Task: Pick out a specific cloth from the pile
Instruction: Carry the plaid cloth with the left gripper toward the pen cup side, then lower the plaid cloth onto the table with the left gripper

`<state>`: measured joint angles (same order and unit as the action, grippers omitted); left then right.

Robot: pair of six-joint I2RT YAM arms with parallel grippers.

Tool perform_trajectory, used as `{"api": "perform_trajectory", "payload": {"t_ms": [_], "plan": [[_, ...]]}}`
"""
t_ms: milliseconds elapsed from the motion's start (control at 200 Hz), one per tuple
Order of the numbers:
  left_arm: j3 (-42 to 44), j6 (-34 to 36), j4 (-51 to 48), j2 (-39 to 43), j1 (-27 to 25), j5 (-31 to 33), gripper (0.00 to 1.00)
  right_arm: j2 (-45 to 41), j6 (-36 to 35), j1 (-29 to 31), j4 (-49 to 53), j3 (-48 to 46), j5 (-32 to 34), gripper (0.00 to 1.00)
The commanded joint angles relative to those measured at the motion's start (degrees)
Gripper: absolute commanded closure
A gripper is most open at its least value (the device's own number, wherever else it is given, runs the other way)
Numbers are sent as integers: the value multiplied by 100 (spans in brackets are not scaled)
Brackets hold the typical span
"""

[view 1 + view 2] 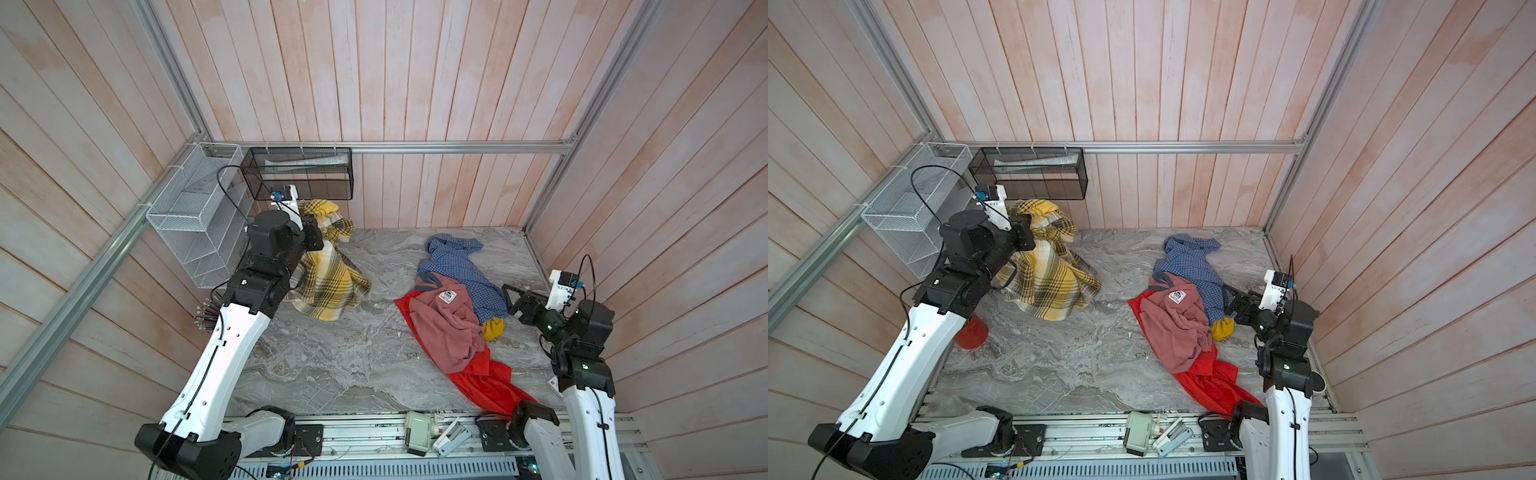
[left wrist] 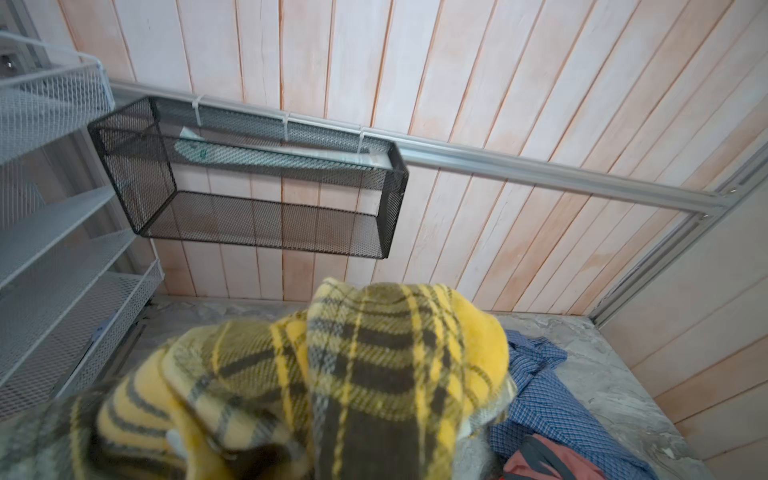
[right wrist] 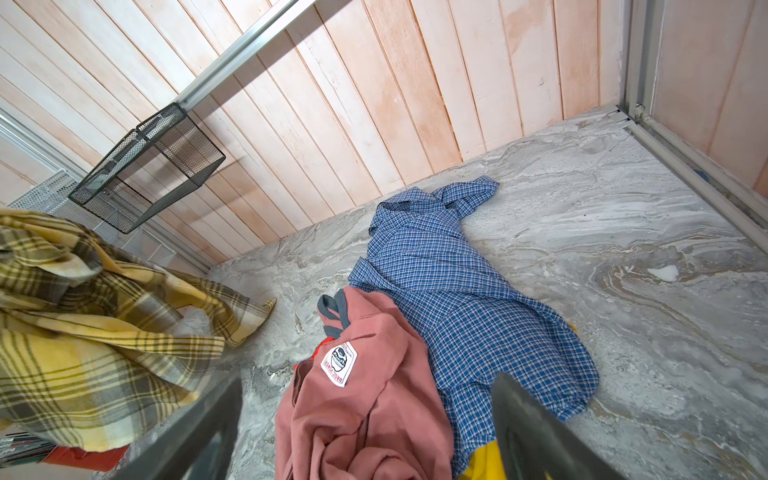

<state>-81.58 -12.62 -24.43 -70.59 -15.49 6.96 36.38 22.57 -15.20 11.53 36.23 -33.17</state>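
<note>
Cloth is being gripped at the far left of the marble table [image 1: 332, 365]. The yellow plaid shirt [image 1: 328, 274], crossed with dark olive and white stripes, is being held up by the left gripper [image 1: 319, 235]. Its jaws are being pressed fully together on a bunched upper fold, and its fingertips are being hidden by fabric in both top views. In the left wrist view the lower part of the picture is being filled by the plaid. The shirt is being hung just below and in front of the black mesh basket [image 1: 299, 174], beside the white wire rack [image 1: 195, 224], and its lower folds are being spread out on the tabletop. The pile [image 1: 453, 316] is being left on the right side of the table, well apart from the shirt, with bare marble between them. At the pile's far end a blue checked shirt [image 1: 457, 270] is being stretched out, and nearer the camera a dusty pink garment [image 1: 449, 336] with a white patch [image 1: 447, 296] is being draped over a red garment [image 1: 482, 378]. A small plain yellow piece [image 1: 493, 328] is being shown at the pile's right edge, just beside the blue hem. The right gripper [image 1: 512, 300] is being held with its jaws spread wide and nothing between them, just beside that right edge of the pile; whether the blue shirt is being touched cannot be told. In the right wrist view its two dark fingers [image 3: 208, 428] are being seen well apart, one on either side of the pink garment.
</note>
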Motion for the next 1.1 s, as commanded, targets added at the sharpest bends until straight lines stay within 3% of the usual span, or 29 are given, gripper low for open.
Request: {"api": "perform_trajectory", "payload": {"t_ms": [0, 570, 745, 925, 1096], "plan": [[370, -65, 315, -107, 221, -263, 100, 9, 17, -18, -99, -33, -78, 7], [2364, -211, 796, -658, 360, -701, 100, 93, 64, -16, -157, -77, -47, 7], [2439, -152, 545, -928, 191, -557, 100, 80, 64, -11, -152, -94, -49, 7], [2301, -140, 770, -483, 78, -362, 100, 80, 72, -14, -160, -94, -49, 7], [1889, 416, 345, -628, -295, -381, 97, 89, 116, -18, -221, -180, -101, 7]]}}
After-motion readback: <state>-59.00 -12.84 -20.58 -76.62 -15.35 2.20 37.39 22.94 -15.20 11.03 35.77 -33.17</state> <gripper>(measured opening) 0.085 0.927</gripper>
